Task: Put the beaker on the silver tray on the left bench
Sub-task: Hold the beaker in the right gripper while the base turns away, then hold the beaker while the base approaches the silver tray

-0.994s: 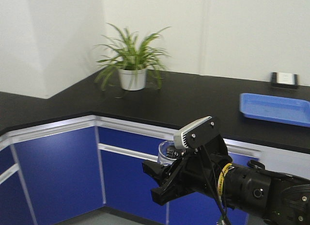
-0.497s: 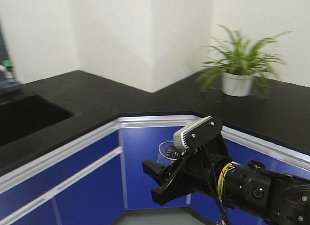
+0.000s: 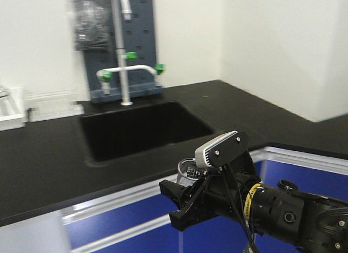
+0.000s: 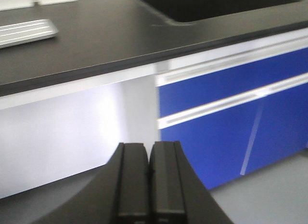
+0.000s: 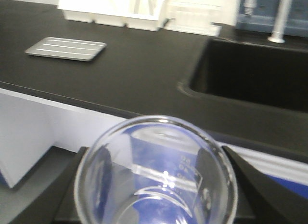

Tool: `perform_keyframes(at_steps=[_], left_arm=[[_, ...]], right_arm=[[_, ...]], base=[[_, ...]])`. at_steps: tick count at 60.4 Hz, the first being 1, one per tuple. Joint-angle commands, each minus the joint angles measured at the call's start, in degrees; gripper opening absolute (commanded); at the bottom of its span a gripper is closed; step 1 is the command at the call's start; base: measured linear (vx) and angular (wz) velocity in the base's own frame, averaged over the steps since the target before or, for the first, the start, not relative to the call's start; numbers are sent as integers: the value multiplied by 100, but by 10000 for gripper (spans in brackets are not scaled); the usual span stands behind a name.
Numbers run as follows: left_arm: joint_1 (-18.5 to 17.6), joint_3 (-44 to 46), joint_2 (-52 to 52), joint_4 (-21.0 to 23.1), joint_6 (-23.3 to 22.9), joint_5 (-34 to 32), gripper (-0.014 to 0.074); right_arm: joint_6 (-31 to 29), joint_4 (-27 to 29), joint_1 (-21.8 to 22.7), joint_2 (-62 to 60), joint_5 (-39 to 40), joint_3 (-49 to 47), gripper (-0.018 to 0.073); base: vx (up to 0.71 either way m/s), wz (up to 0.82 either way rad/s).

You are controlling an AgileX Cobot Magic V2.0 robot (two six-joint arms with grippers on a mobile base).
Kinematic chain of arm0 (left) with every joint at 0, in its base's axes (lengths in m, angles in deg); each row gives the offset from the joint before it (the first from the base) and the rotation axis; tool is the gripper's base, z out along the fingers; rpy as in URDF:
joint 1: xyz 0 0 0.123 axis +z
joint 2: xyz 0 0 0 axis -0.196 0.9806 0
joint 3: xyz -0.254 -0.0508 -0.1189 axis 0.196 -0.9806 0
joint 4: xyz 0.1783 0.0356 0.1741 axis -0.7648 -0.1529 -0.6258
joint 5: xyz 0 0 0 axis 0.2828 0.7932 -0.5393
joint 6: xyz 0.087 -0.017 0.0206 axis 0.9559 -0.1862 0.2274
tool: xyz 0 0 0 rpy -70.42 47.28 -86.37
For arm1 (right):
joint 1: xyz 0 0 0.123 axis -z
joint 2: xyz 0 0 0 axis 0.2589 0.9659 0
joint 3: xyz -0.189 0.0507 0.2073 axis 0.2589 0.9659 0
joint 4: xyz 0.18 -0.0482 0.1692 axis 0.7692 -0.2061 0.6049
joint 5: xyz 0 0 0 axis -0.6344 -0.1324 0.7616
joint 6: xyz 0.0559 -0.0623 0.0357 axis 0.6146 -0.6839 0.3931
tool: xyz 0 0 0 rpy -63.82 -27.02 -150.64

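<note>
One beaker (image 5: 156, 173) stands clamped between both sides of the right claw (image 3: 174, 204)

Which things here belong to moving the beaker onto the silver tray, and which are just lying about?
Belong to the job:
beaker, held in the right gripper
silver tray
left bench

Just lying about:
sink
tap
white bins behind the tray

lab: black bench (image 3: 43, 166), sink (image 3: 141, 130), gooseneck tap (image 3: 124, 81)
</note>
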Motion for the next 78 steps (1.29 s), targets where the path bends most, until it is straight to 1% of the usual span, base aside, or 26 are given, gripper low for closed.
perform_keyframes(at_steps=[1,25,42,57,78], left_arm=[[0,-113,-39,44,-2,-453,1],[0,-113,-39,44,-2,-453,1],[0,-113,-39,44,-2,-453,1],[0,-113,-39,44,-2,-453,1],[0,-113,-39,44,-2,-453,1]], right_arm=[[-7,102,18,-224,253,-180,-11],[-7,102,18,-224,253,-180,-11],[-7,102,18,-224,253,-180,-11],[-7,102,18,-224,258,-180,-11],[-7,102,18,-224,252,-180,-11]], base=[[15,75],[16,69],[18,54],[17,29],[17,5]])
